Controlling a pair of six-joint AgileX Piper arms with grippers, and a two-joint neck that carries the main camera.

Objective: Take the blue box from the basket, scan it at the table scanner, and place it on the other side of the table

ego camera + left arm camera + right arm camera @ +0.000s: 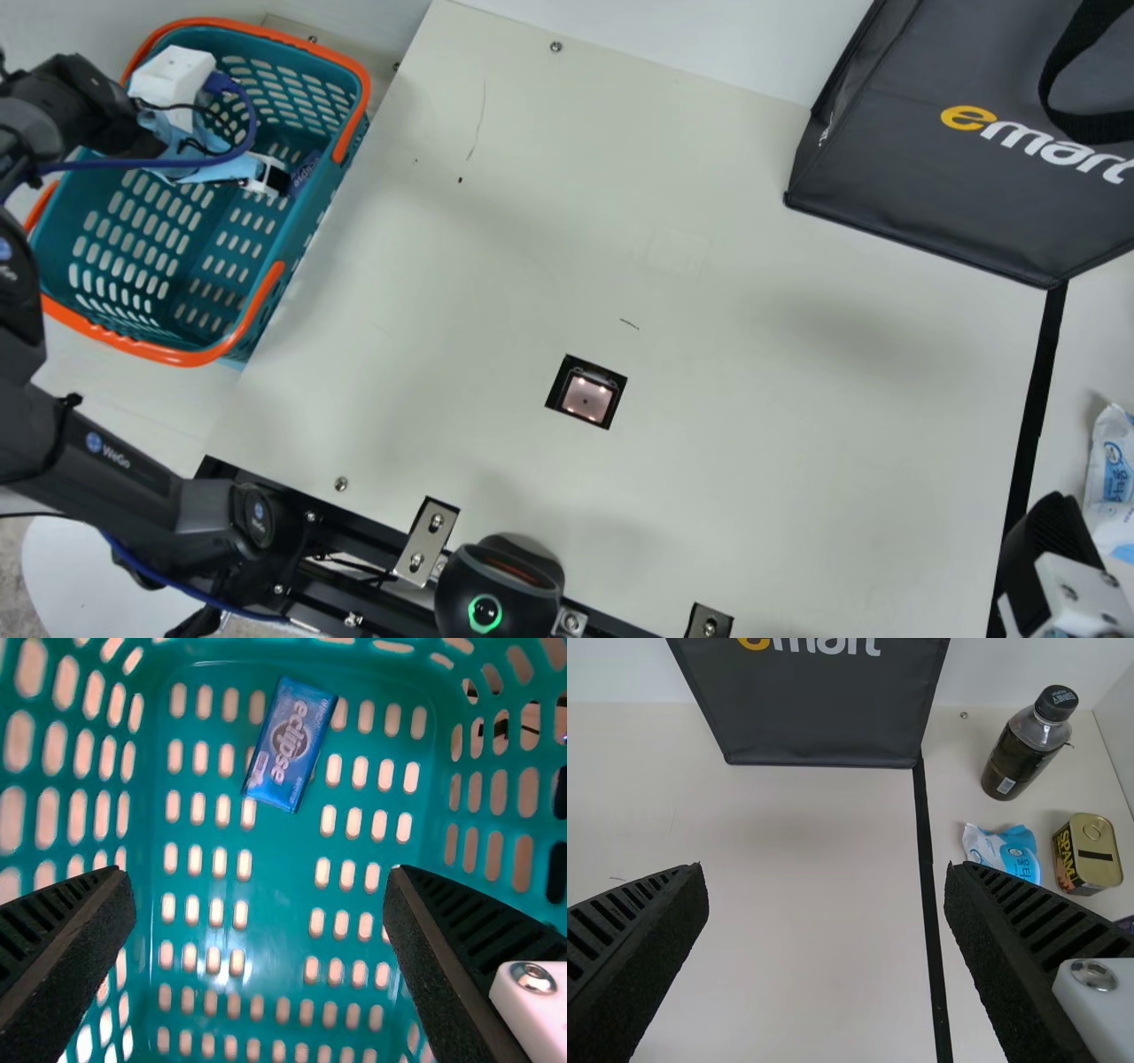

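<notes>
In the main view my left gripper point(275, 177) is lowered into the teal basket point(204, 221), beside the blue box point(306, 168). The left wrist view has the blue box point(291, 742) lying flat on the basket floor point(283, 850), beyond the tips of my left gripper point(261, 873), whose fingers stand wide apart with nothing between them. My right gripper point(1054, 549) is at the main view's lower right corner. In the right wrist view my right gripper point(826, 868) is open above bare table. The table scanner point(586, 394) is a lit square window in the tabletop.
A dark bag point(930, 177) stands at the table's far right. Right of the black tape line point(928, 886) are a blue-white packet point(1005, 850), a dark bottle point(1026, 744) and a yellow can point(1088, 855). The basket's orange handles point(266, 306) edge its rim.
</notes>
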